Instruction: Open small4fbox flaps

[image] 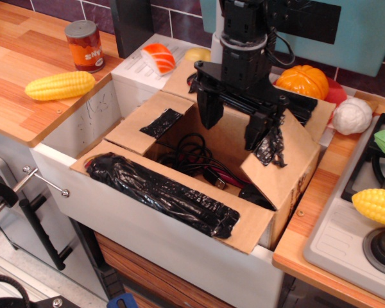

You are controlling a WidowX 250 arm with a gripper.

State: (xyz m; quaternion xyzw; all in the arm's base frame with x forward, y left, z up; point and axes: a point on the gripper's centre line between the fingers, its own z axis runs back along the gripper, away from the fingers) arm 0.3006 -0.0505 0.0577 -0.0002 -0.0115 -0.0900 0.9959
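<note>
Brown small4fbox (279, 186) — its flaps (173, 192) carry crinkled glossy black tape. Beside the box: yellow corn (59, 85), an orange pumpkin (302, 81) — and a red-labelled can (85, 45).

Only the red can (84, 45) standing far left on the wooden worktop (25, 77) carries lettering: pale letters across its label, beginning with what looks like "S", the rest too blurred to read.

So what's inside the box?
Inside the box lie tangled black cables and something reddish. The flaps and the gripper above cover the rest, so the bottom cannot be seen.
</note>
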